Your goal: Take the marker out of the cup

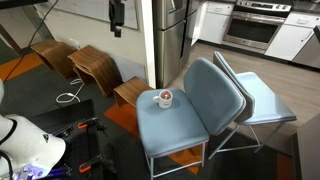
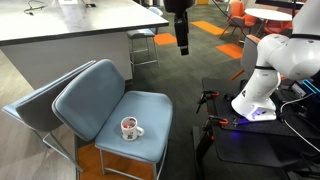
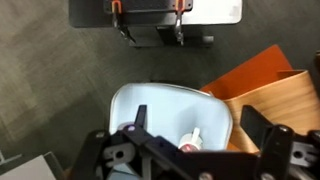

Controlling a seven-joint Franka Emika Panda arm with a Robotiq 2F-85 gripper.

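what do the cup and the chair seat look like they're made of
The cup: probably glazed ceramic. It is whitish and smooth, with a dark reddish mark and a small handle, though plastic cannot be ruled out. The chair seat: blue-grey, matte and evenly coloured with rounded edges, so likely padded fabric or vinyl. No weave shows at this size.

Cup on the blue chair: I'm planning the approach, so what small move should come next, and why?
Probably bring the end effector down and across toward the cup. In an exterior view it hangs high above the chair seat, off to one side of the cup, and the wrist view shows it open and empty, too far to grasp anything.
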